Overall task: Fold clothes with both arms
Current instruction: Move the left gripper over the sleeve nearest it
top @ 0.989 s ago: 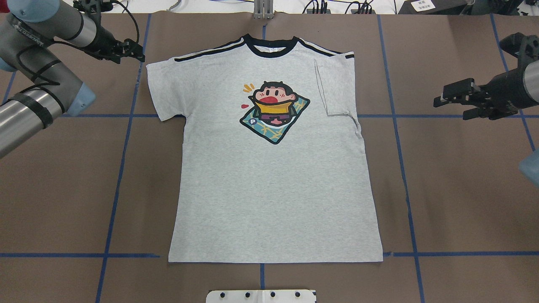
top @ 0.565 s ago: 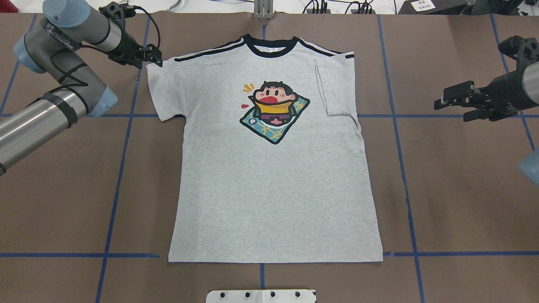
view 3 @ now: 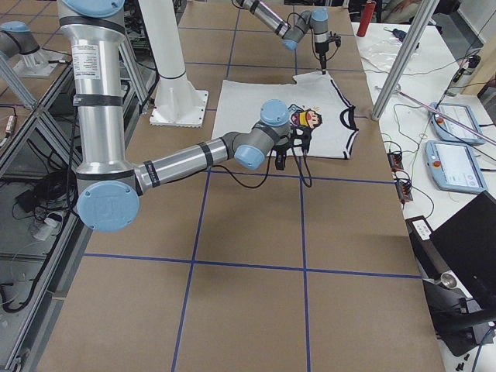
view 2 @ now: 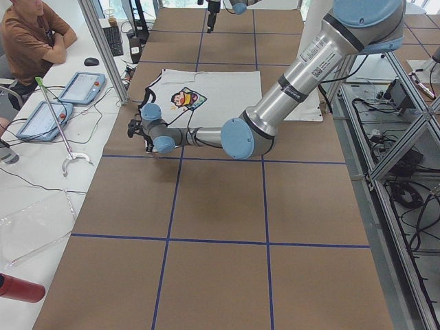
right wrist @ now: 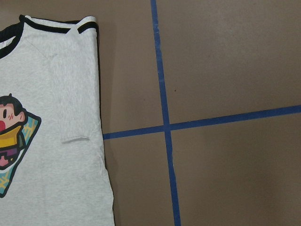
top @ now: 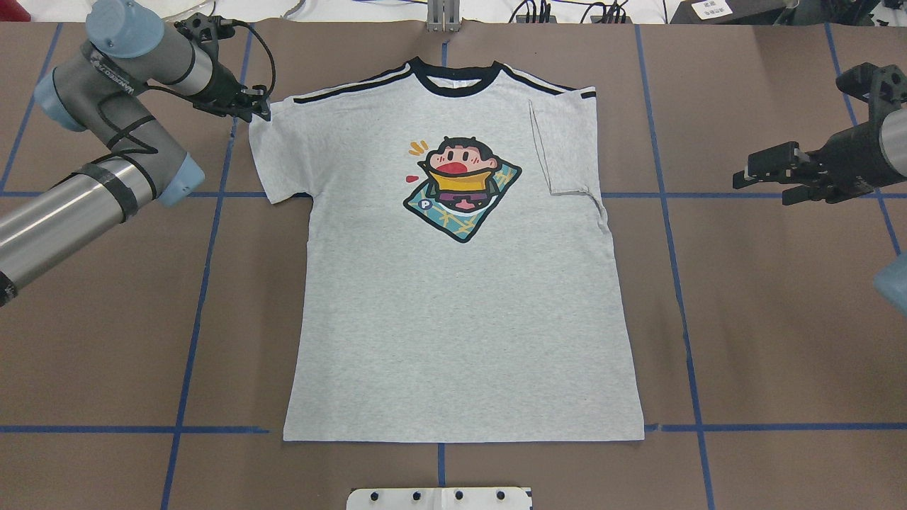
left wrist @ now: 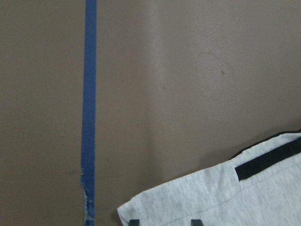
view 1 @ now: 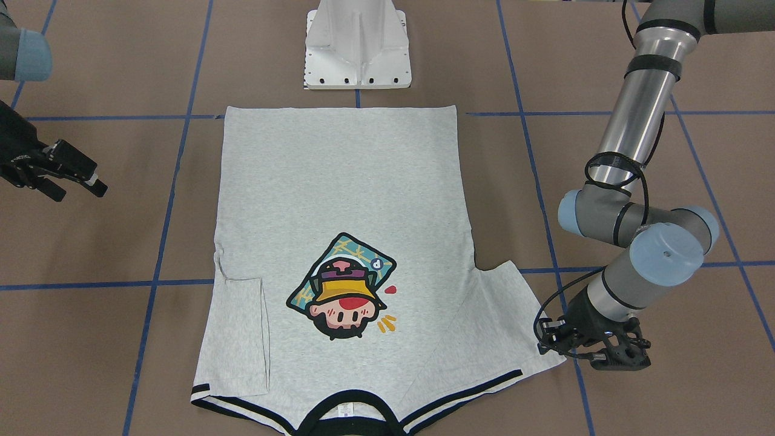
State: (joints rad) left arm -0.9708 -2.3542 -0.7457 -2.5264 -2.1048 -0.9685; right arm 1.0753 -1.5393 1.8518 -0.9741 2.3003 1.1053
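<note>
Overhead exterior shows the left gripper (top: 254,108) low at the outer corner of the spread sleeve, fingers parted and holding nothing, likely set there to pinch that sleeve and fold it inward. The T-shirt (top: 460,319) lies flat, print up, mid-worktop (top: 779,340), its other sleeve already turned in. The right gripper (top: 758,180) hovers well apart from the cloth, open and empty, probably because its side is done

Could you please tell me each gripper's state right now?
Left gripper: open, at a sleeve corner of the T-shirt.
Right gripper: open, empty.
</note>
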